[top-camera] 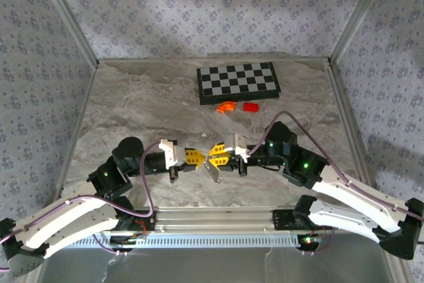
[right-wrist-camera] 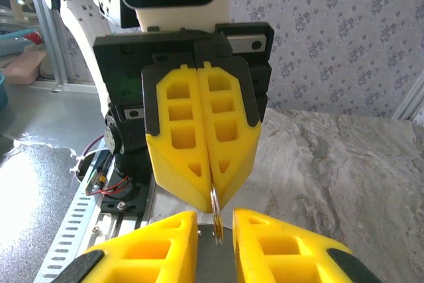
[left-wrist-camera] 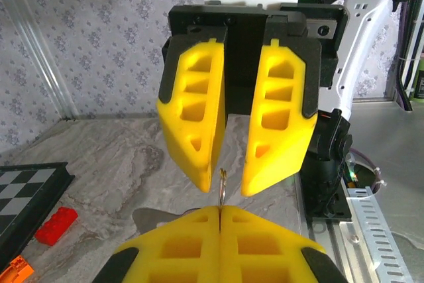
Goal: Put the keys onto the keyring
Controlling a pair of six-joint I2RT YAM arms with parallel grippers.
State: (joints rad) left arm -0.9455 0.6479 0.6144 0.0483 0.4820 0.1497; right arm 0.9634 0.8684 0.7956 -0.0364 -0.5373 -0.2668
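Pinching the keyring point(left-wrist-camera: 222, 183): left gripper point(left-wrist-camera: 219, 213) is clenched on it, a thin metal loop seen edge-on that sticks out past the fingertips, near centre of the table point(top-camera: 132, 111). Right gripper point(right-wrist-camera: 215, 220) faces it tip to tip with its fingers released; the loop end sits in their gap, contact unclear. Silvery piece point(top-camera: 212, 171) hangs just below both grippers; can't tell if it's a key. Chessboard point(top-camera: 238, 83), orange piece point(top-camera: 226, 106) and red block point(top-camera: 250, 107) sit far, close together.
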